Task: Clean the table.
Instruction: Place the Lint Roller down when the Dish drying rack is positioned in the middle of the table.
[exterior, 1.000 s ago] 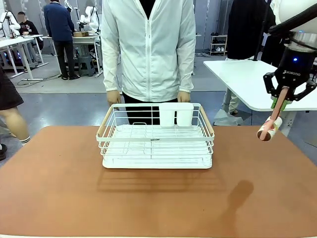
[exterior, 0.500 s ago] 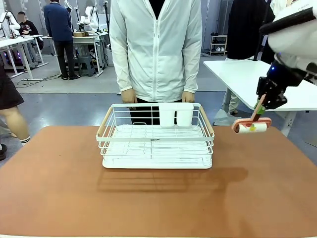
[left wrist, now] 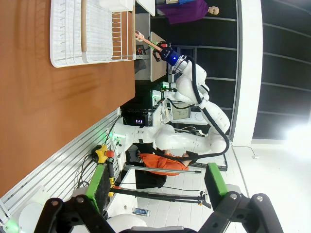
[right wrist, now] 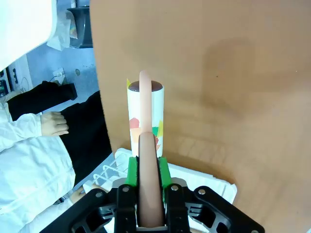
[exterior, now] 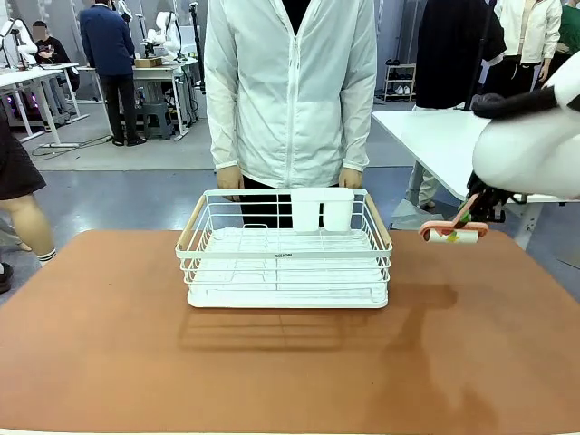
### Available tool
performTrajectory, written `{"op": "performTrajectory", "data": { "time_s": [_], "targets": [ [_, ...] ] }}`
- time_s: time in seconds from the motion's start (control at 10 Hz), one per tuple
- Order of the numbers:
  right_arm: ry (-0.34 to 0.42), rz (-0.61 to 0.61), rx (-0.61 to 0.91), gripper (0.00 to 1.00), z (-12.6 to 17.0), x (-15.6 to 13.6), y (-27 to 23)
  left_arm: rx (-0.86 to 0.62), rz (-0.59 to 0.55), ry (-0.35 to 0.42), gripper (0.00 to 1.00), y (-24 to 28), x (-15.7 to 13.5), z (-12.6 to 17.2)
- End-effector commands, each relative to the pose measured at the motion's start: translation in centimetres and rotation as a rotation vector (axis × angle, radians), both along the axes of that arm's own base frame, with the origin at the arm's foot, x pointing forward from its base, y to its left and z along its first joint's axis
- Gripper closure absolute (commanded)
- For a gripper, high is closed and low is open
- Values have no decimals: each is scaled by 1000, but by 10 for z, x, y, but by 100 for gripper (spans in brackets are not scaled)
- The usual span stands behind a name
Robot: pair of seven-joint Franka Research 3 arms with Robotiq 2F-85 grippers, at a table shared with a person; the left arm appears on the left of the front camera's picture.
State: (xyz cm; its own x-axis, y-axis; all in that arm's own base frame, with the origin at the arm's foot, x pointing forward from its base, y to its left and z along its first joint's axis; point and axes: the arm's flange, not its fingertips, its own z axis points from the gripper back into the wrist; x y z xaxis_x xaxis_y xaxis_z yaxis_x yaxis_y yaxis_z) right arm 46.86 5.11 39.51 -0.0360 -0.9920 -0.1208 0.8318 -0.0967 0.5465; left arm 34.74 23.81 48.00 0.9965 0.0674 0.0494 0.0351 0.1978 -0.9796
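Observation:
The table (exterior: 272,362) has a reddish-brown top. My right gripper (exterior: 471,211) is shut on the pink handle of a lint roller (exterior: 453,235), whose white roll lies level near the table's far right edge, right of the rack. In the right wrist view the handle (right wrist: 147,184) runs between the green pads (right wrist: 131,171) to the roll (right wrist: 145,121), over the brown top (right wrist: 218,73). Whether the roll touches the top I cannot tell. My left gripper (left wrist: 158,187) stands open beyond the table's (left wrist: 39,97) near edge, with nothing between its fingers.
A white wire rack (exterior: 285,249) with wooden handles and two white cups stands mid-table at the far side. A person in a white jacket (exterior: 290,91) stands right behind it, one hand (right wrist: 53,124) near the rack's corner. A white-topped table (exterior: 435,136) stands at the back right.
My right arm swung down and to the left. The roller turned from hanging down to lying level and moved left toward the rack. The person shifted slightly right.

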Motion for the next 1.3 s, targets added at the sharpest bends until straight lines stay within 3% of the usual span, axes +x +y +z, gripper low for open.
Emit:
{"op": "performTrajectory", "data": {
  "time_s": [0.0,0.3,0.5,1.2],
  "targets": [
    [-18,-14,-20,79,-15,5,2,-8,-1,-5,0,1,-3,2],
    [14,-19,-17,79,-44,0,1,-8,-1,-5,0,1,-3,2],
    [-18,15,-42,79,-62,-4,2,-8,-1,-5,0,1,-3,2],
    [-9,30,-61,79,-80,-14,2,-8,-1,-5,0,1,-3,2]
  ]
}}
